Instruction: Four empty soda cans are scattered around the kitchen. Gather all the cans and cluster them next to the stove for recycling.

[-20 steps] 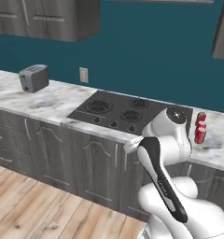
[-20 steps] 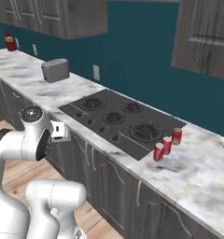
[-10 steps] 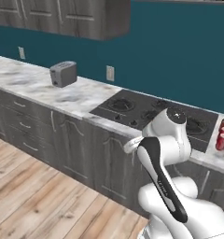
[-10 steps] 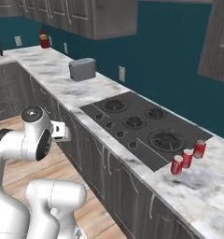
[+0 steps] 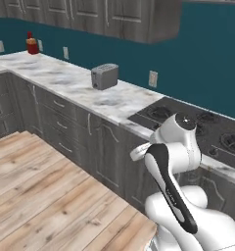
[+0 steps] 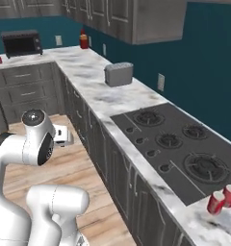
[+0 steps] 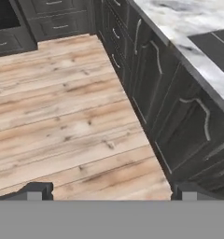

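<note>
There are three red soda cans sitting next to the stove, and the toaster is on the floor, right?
Not quite. The toaster sits on the marble counter, not on the floor, as the right base view shows. The rest is right: three red soda cans do stand beside the stove.

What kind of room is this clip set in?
A rendered home kitchen, by the look of it: a gas stove set in a marble counter, a toaster near the wall, and grey cabinets below over a wood floor.
</note>
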### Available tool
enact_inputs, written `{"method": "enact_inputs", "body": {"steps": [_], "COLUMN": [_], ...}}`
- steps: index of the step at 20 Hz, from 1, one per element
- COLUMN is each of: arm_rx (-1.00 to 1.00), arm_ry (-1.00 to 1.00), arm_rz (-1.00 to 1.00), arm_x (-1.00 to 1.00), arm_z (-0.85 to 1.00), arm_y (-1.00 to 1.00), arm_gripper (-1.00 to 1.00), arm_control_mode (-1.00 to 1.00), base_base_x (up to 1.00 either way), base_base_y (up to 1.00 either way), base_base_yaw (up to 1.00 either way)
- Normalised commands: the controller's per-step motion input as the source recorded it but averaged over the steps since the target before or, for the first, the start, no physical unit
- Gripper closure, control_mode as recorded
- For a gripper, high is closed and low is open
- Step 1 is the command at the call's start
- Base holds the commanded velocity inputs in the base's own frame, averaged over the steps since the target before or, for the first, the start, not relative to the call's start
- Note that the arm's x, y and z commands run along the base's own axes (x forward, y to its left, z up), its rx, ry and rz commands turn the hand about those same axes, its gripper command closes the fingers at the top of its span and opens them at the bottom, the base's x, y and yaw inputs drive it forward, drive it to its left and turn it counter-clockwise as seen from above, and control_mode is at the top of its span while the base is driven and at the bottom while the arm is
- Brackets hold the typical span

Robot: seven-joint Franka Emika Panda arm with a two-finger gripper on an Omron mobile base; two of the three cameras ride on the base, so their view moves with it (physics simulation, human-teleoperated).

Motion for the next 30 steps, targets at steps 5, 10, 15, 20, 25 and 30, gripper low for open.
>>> {"method": "enact_inputs", "body": {"steps": [5,10,15,20,25,30], "arm_rx": [0.00,0.00,0.00,0.00,0.00,0.00], "arm_ry": [0.00,0.00,0.00,0.00,0.00,0.00], "arm_rz": [0.00,0.00,0.00,0.00,0.00,0.00], "arm_x": [0.00,0.00,0.00,0.00,0.00,0.00], "arm_z": [0.00,0.00,0.00,0.00,0.00,0.00], "arm_y": [0.00,0.00,0.00,0.00,0.00,0.00], "arm_gripper": [-1.00,-1.00,-1.00,-1.00,-1.00,-1.00], "arm_control_mode": [1.00,1.00,1.00,1.00,1.00,1.00], "base_base_x": [0.61,0.68,0.69,0.69,0.68,0.66], "base_base_y": [0.13,0.14,0.14,0.10,0.04,0.00], "base_base_yaw": [0.29,0.20,0.16,0.17,0.20,0.21]}}
